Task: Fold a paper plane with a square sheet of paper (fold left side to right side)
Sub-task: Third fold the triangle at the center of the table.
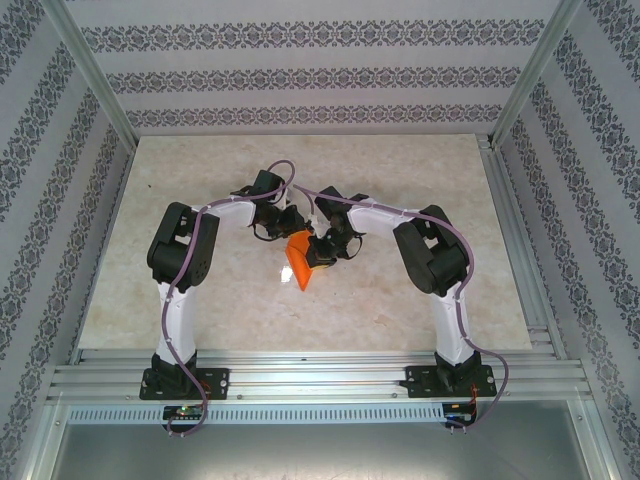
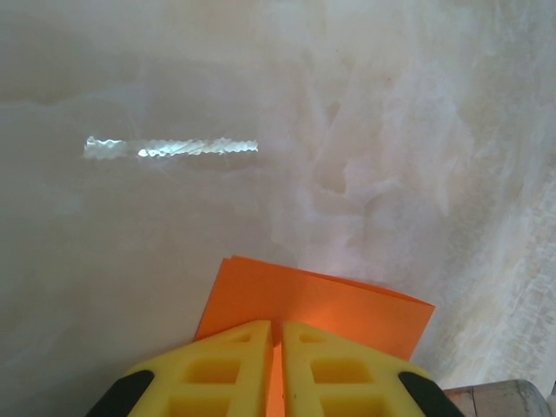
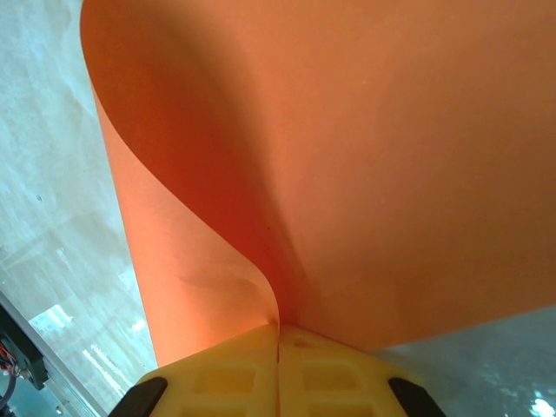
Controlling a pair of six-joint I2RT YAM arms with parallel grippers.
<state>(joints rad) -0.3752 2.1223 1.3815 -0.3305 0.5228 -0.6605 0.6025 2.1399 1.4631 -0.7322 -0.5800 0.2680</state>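
Paper point(image 1: 298, 268) at centre of table point(image 1: 200, 290), partly lifted, curling. Likely light, floppy, quick to crease: best pinched at edges. Just beyond, right claw point(image 3: 278, 330) clenched on curled edge; farther, left claw point(image 2: 276, 326) opening on flat edge.

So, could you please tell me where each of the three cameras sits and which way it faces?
Top external: above and behind the arms, looking down on the table; left arm and right arm meet over the orange paper sheet.
Left wrist: on the left wrist, looking past its slightly open yellow jaws at the sheet's edge and the table.
Right wrist: on the right wrist, looking past its shut yellow jaws into the curled sheet.
Shared: all three show the sheet.
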